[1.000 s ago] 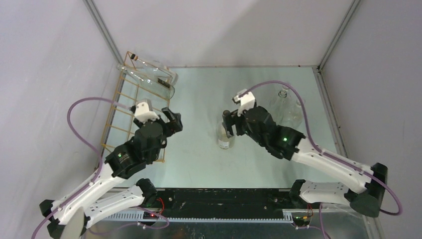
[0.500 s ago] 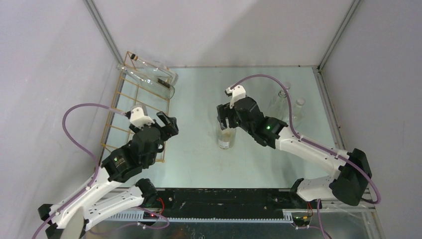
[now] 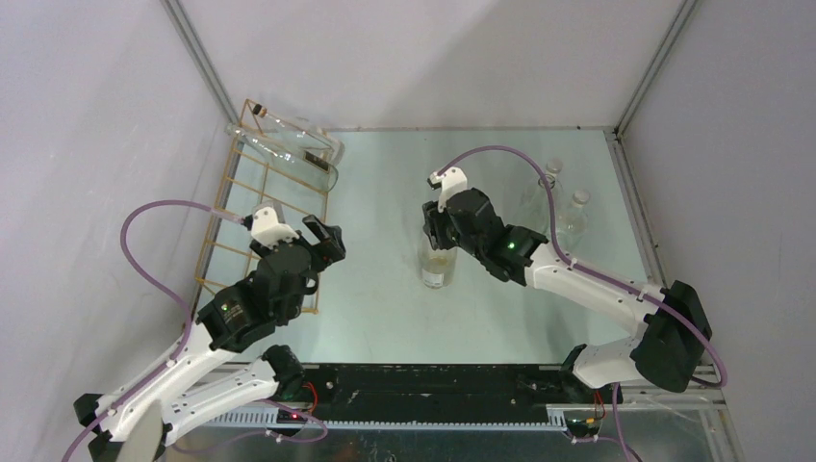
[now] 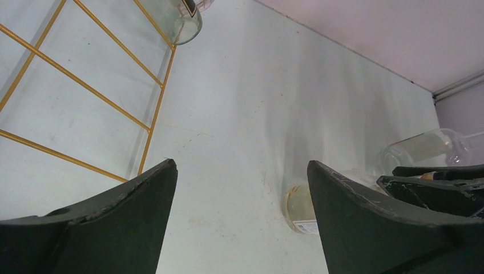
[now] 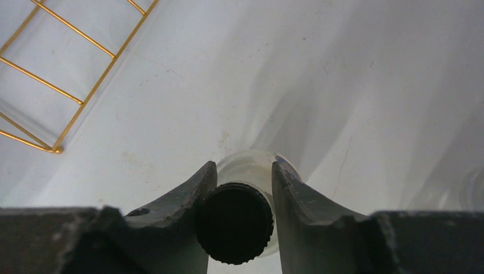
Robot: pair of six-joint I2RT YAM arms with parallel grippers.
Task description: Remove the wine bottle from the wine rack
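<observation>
Right wrist: right tool [image 5: 244,171] clamps upright glass bottle [image 5: 254,158] by black cap [image 5: 234,228], prob slick & fragile, so hold neck firmly; left tool [image 4: 241,165] wide, empty.

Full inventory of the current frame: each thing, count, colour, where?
wine rack: one, gold wire, left side of the table
rack bottles: apparently two, clear glass, lying across the rack's far end
centre bottle: one, clear with a black cap, upright mid-table
back-right bottles: two, clear, upright near the far right corner
table: one, pale grey-green
left pincer: black, open, hanging by the rack's right edge
right pincer: black, shut on the centre bottle at its cap
</observation>
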